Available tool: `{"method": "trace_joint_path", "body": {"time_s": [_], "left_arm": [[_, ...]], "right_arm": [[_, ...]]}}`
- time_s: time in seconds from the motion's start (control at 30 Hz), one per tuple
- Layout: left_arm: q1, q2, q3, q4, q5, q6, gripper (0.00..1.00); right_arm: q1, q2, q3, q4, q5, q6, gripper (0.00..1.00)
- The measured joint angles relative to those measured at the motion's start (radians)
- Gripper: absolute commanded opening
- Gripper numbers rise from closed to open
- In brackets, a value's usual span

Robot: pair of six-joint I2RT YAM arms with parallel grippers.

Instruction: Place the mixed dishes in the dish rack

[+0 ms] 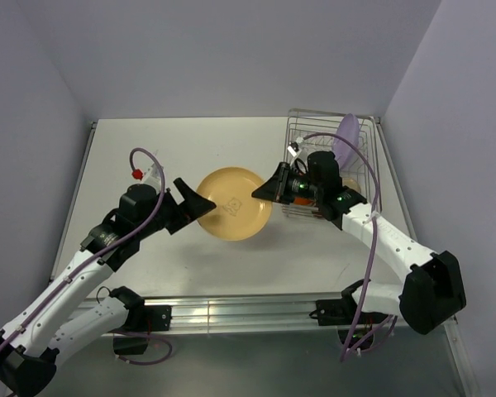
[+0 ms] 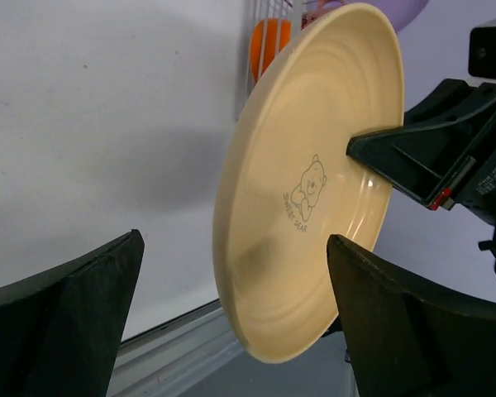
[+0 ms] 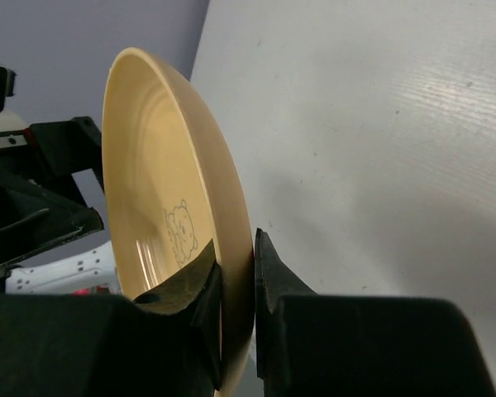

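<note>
A pale yellow plate (image 1: 234, 203) with a small bear print hangs over the middle of the table. My right gripper (image 1: 262, 192) is shut on its right rim, one finger on each face, as the right wrist view shows (image 3: 236, 248). My left gripper (image 1: 195, 201) is open, its jaws wide apart on either side of the plate's left rim (image 2: 234, 240) and not touching it. The silver wire dish rack (image 1: 291, 132) stands at the back right. In it are the lilac plate (image 1: 347, 136), on edge, and an orange bowl (image 2: 269, 41). The white bowl, pink mug and black cup are out of view.
Purple walls close in the table at the back and on both sides. A metal rail (image 1: 256, 310) runs along the near edge between the arm bases. The right arm's cable (image 1: 360, 149) loops over the rack.
</note>
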Motion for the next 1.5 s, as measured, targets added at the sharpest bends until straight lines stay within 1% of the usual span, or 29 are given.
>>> {"method": "trace_joint_path", "body": {"time_s": [0.1, 0.23, 0.3, 0.43, 0.57, 0.67, 0.77, 0.87, 0.97, 1.13, 1.2, 1.3, 1.5], "left_arm": [[-0.001, 0.000, 0.006, -0.030, -0.030, 0.006, 0.99], [-0.002, -0.006, 0.024, -0.097, -0.120, 0.011, 0.99], [-0.002, -0.016, 0.026, -0.124, -0.168, 0.010, 0.99], [-0.002, -0.040, 0.026, -0.154, -0.235, 0.011, 0.99], [-0.002, -0.029, 0.024, -0.140, -0.241, 0.013, 0.99], [-0.002, 0.005, 0.002, -0.099, -0.233, 0.014, 0.97], [-0.002, 0.047, -0.030, -0.065, -0.214, 0.016, 0.97], [-0.002, 0.084, -0.053, -0.034, -0.193, 0.019, 0.97], [-0.002, 0.111, -0.061, -0.007, -0.177, 0.023, 0.97], [-0.002, 0.151, -0.062, 0.044, -0.150, 0.033, 0.97], [-0.002, 0.162, -0.067, 0.064, -0.142, 0.040, 0.97], [-0.002, 0.171, -0.074, 0.078, -0.132, 0.043, 0.97], [-0.002, 0.189, -0.089, 0.106, -0.124, 0.048, 0.96]], "right_arm": [[0.003, -0.005, 0.026, -0.063, 0.063, -0.031, 0.00], [0.003, -0.011, 0.116, -0.212, 0.235, -0.096, 0.00], [0.003, -0.010, 0.194, -0.311, 0.367, -0.134, 0.00], [-0.005, -0.002, 0.344, -0.438, 0.606, -0.198, 0.00], [-0.019, 0.026, 0.495, -0.526, 0.846, -0.246, 0.00], [-0.030, 0.051, 0.589, -0.566, 1.027, -0.284, 0.00], [-0.035, 0.121, 0.719, -0.608, 1.209, -0.335, 0.00], [-0.037, 0.211, 0.822, -0.617, 1.339, -0.383, 0.00], [-0.037, 0.312, 0.909, -0.654, 1.434, -0.417, 0.00], [-0.034, 0.541, 1.097, -0.751, 1.554, -0.444, 0.00], [-0.030, 0.600, 1.109, -0.758, 1.582, -0.462, 0.00], [-0.020, 0.645, 1.108, -0.760, 1.607, -0.495, 0.00], [-0.014, 0.653, 1.085, -0.667, 1.631, -0.600, 0.00]]}}
